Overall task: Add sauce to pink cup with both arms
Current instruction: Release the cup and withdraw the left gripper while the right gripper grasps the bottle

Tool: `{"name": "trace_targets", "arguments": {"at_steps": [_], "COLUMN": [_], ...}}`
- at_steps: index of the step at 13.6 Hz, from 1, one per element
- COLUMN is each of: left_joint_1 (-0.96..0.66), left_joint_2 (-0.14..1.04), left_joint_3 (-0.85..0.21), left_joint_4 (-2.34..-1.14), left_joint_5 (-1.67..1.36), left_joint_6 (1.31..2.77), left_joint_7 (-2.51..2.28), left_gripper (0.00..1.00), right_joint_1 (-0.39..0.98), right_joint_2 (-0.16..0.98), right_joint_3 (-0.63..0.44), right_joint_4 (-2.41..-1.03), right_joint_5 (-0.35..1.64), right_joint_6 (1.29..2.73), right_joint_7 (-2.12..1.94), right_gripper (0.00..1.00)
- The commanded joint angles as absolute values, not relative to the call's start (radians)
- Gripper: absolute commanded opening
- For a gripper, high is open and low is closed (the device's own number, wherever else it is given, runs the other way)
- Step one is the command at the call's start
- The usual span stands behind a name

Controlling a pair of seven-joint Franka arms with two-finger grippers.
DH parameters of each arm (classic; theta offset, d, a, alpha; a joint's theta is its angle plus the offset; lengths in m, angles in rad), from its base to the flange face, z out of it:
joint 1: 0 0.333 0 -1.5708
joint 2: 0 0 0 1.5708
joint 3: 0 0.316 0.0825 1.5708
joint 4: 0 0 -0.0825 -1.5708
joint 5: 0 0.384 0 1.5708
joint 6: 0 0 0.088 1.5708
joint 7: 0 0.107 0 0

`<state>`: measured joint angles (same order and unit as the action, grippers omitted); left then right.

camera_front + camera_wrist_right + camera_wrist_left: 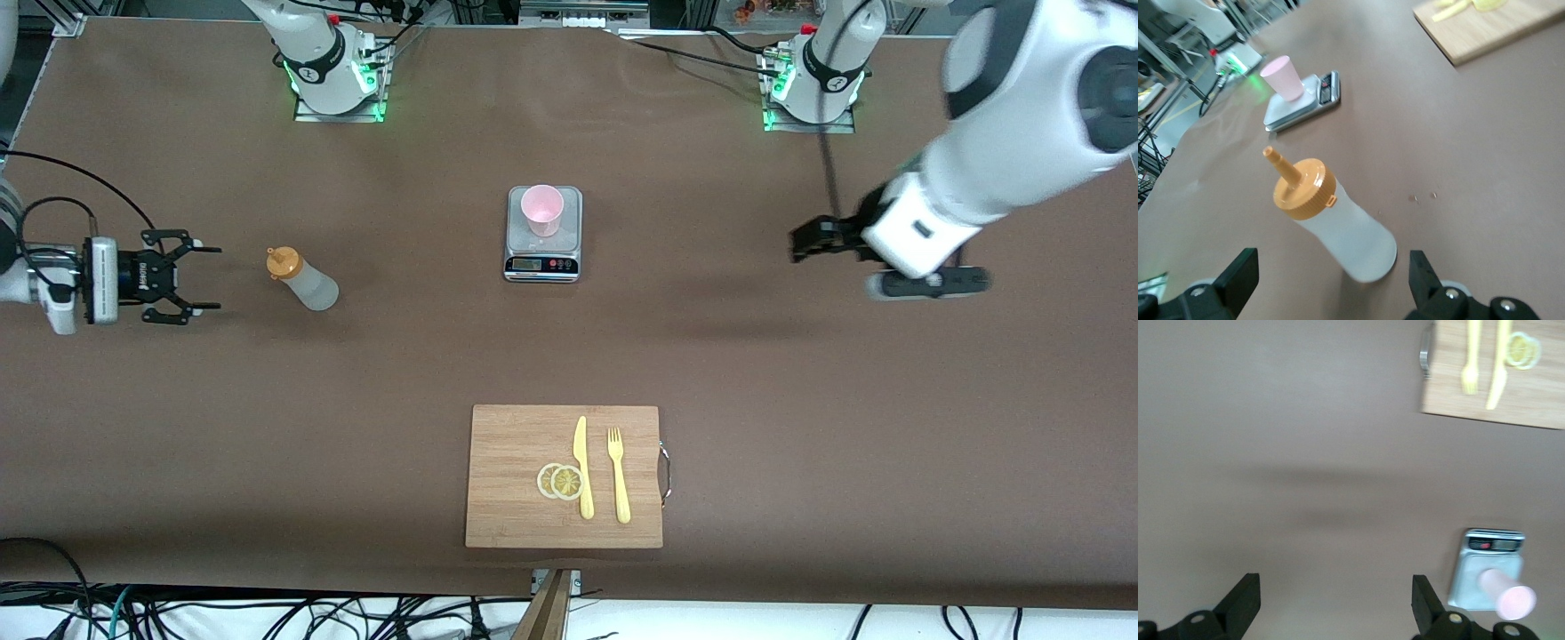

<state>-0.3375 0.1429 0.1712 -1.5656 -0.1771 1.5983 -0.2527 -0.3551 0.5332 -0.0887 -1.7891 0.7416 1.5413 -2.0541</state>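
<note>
the grey kitchen scale (543,236) stands on the brown desk (800,427), midway between the two arm bases, and serves as the landmark here. the pink cup (541,210) stands upright on the scale's platform, above the display strip, which lies on the side nearer the front camera. the cup also shows in the left wrist view (1508,593) and the right wrist view (1283,77), on the scale in both.

the sauce bottle (302,279) stands on the desk toward the right arm's end from the scale, well apart from it and slightly nearer the front camera. it is whitish and translucent, with an orange nozzle cap (1301,185).

the right end effector (204,278) is low over the desk, farther toward the right arm's end than the bottle. its fingers are spread wide, released, holding nothing and pointing at the bottle, which stands apart from them.

the left end effector (800,242) hangs over bare desk toward the left arm's end from the scale, well apart from it. its fingers (1245,600) are spread wide and grasp nothing.

nearer the front camera than the scale lies a wooden cutting board (516,498) with a metal handle (665,474). on it lie two lemon slices (560,481), a yellow knife (582,467) and a yellow fork (618,474), side by side.
</note>
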Motion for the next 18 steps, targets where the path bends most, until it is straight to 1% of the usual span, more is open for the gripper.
{"name": "trace_targets", "arguments": {"at_steps": [1,3,6,12,13,15,18], "left_joint_1": [-0.237,-0.171,-0.106,-0.107,-0.110,-0.107,-0.107], "left_joint_2": [0.117,0.114,0.098,0.110,0.110,0.118,0.121], "left_joint_3": [0.152,0.149,0.109,0.104,0.104,0.106,0.106], "left_joint_4": [-1.531,-1.497,-1.494,-1.496,-1.494,-1.493,-1.483], "left_joint_5": [-0.108,-0.083,-0.025,-0.018,-0.018,-0.018,-0.018], "left_joint_6": [1.502,1.445,1.416,1.401,1.401,1.402,1.402], "left_joint_7": [-0.103,-0.075,0.007,0.009,0.009,0.011,0.009], "left_gripper": [1.00,1.00,1.00,1.00,1.00,1.00,1.00], "right_joint_1": [-0.383,-0.382,-0.382,-0.351,-0.344,-0.336,-0.313], "right_joint_2": [0.615,0.685,0.722,0.814,0.821,0.831,0.833], "right_joint_3": [-0.084,-0.087,-0.087,-0.078,-0.075,-0.034,-0.020], "right_joint_4": [-1.815,-1.810,-1.810,-1.792,-1.790,-1.783,-1.763], "right_joint_5": [0.857,0.905,0.908,0.913,0.914,0.917,0.917], "right_joint_6": [1.481,1.436,1.433,1.414,1.414,1.413,1.414], "right_joint_7": [-2.292,-2.406,-2.515,-2.615,-2.615,-2.612,-2.593], "right_gripper": [1.00,1.00,1.00,1.00,1.00,1.00,1.00]}}
